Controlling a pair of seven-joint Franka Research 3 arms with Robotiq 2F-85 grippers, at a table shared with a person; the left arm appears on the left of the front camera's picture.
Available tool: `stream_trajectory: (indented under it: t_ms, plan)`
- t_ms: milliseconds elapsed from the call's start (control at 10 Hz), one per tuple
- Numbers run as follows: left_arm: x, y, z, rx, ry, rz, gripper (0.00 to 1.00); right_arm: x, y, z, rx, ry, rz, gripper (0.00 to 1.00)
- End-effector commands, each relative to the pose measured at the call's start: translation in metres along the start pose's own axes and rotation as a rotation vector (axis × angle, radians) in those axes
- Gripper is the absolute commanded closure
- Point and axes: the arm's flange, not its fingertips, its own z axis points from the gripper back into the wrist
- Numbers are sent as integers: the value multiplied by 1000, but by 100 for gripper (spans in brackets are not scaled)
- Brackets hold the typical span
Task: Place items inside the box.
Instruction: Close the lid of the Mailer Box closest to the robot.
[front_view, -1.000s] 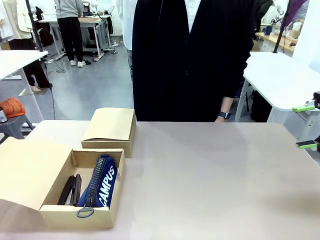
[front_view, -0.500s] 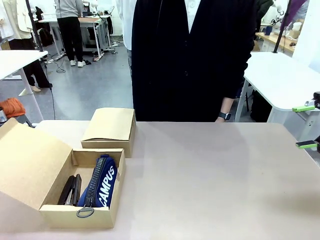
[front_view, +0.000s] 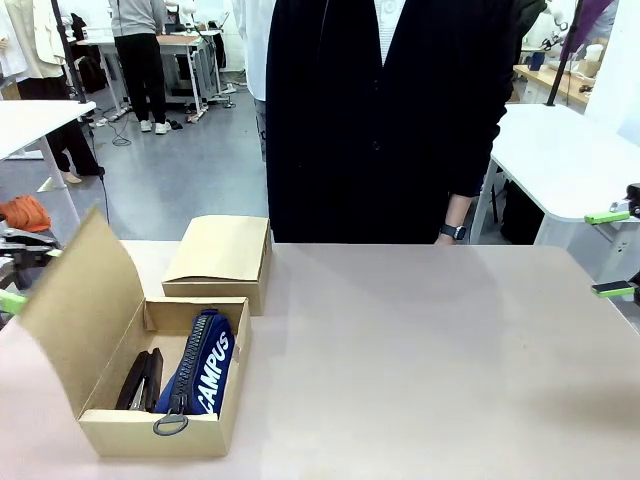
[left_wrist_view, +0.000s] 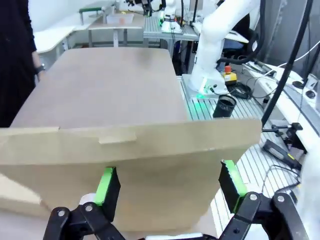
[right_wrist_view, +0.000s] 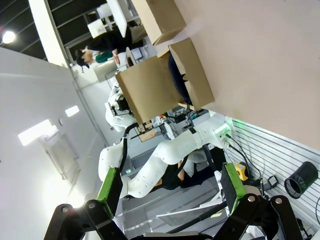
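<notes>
An open cardboard box (front_view: 165, 435) stands at the table's front left. Inside lie a black stapler (front_view: 141, 380) and the navy "CAMPUS" zip pouch (front_view: 205, 365). Its hinged lid (front_view: 85, 300) stands steeply raised on the left side. My left gripper (front_view: 15, 272) is open behind the lid, outside the box. In the left wrist view the lid's outer face (left_wrist_view: 130, 165) spans the gap in front of the open left gripper (left_wrist_view: 167, 180). My right gripper (front_view: 610, 252) hangs open off the table's right edge with nothing in it. From the right gripper (right_wrist_view: 170, 185) the box (right_wrist_view: 192, 75) shows far off.
A second, closed cardboard box (front_view: 220, 258) sits just behind the open one. A person in dark clothes (front_view: 380, 120) stands at the far edge, one hand (front_view: 445, 235) hanging by the table. The tabletop (front_view: 430, 360) stretches bare to the right.
The lid has swung up from lying flat outward to standing steeply. My left gripper has come into view behind it. The right gripper has not moved.
</notes>
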Motion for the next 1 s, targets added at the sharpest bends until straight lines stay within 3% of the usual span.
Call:
stream_trajectory:
  t_ms: [0,200,400,600,900]
  plan:
    - [4,10,-53,29,-12,2,0,1,2,0,25,0,19,0]
    - [2,9,-103,9,6,23,0,1,2,0,25,0,19,0]
    - [-19,2,-137,-43,119,41,0,1,2,0,25,0,19,0]
    - [-45,1,-155,-53,228,57,0,1,2,0,25,0,19,0]
    - [-60,0,-164,-54,306,61,0,1,2,0,25,0,19,0]
